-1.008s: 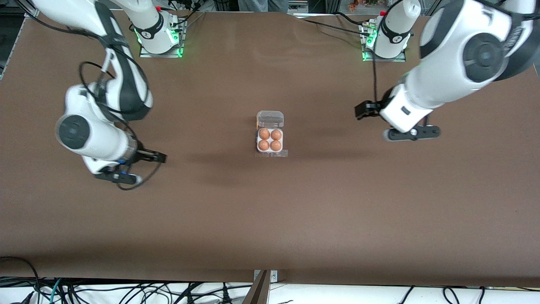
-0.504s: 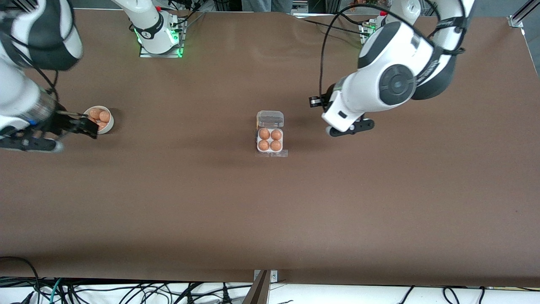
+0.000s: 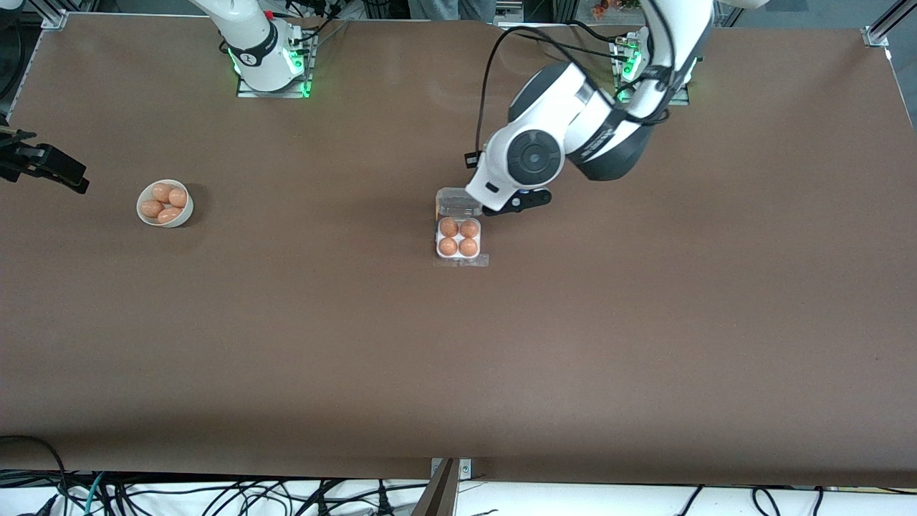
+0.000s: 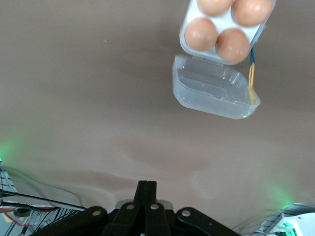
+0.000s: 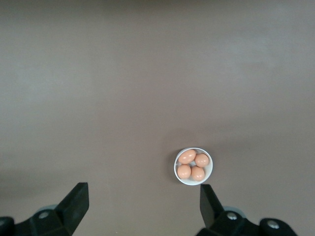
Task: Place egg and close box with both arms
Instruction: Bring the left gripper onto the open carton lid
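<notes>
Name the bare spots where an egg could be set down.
Bare table lies between the bowl and the box, and nearer the front camera than both. It is crowded at the box's open lid, where the left gripper hovers.

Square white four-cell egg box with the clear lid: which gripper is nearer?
Left. The left gripper is at the egg box lid's edge; the right gripper is at the right arm's table end.

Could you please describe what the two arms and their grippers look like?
Both arms are glossy white with black joint bands and round grey joint caps, trailing black cables; green lights glow at their bases. The left gripper and right gripper are black with two fingers.
</notes>
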Action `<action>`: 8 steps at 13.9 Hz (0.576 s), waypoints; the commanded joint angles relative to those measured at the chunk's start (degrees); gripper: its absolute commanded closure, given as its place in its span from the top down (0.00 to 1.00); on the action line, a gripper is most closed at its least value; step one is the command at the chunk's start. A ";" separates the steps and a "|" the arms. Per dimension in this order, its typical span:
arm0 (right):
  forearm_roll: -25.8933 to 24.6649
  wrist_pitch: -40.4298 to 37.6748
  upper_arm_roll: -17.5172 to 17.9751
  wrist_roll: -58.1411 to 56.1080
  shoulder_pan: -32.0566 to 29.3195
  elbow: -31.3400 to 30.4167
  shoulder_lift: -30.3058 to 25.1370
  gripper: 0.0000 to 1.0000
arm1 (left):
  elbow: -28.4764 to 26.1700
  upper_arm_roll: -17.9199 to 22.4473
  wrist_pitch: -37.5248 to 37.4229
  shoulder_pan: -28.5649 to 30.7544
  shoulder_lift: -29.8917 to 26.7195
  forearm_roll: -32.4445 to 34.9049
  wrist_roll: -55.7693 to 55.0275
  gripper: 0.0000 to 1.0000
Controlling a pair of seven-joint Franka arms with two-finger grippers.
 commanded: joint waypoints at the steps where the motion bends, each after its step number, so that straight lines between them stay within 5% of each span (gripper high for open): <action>1: 1.34 5.60 0.46 -0.64 -0.64 -3.26 -0.81 1.00 | 4.59 0.67 -0.83 -2.49 5.18 -1.54 -0.58 0.00; 8: 6.26 5.27 1.07 -0.64 -2.13 -4.43 -1.60 1.00 | 4.68 0.67 6.98 -6.09 8.88 -0.84 5.48 0.00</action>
